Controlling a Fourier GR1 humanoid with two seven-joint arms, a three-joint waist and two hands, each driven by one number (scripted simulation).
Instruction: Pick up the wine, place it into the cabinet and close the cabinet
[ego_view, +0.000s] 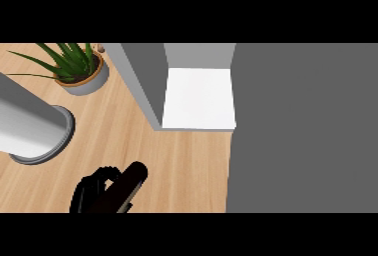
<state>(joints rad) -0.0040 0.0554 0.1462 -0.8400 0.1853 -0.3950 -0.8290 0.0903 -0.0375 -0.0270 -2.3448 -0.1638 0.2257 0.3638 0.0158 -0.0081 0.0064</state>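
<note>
At the lower left, my left hand (94, 186) is curled round a dark wine bottle (133, 181). The bottle's rounded end points up and to the right, and its other end runs out of view at the bottom edge. The cabinet (198, 98) stands open in the upper middle, with a white shelf inside and a grey side wall (142, 82). About a hand's length of bare counter lies between the bottle and the shelf's front edge. The cabinet's grey door (303, 127) is swung open and fills the right side. My right hand does not show.
A potted green plant (76, 67) stands at the back left. A large grey cylinder on a round base (33, 131) sits at the left edge, close to my left hand. Wooden counter (184, 170) stretches between the hand and the cabinet.
</note>
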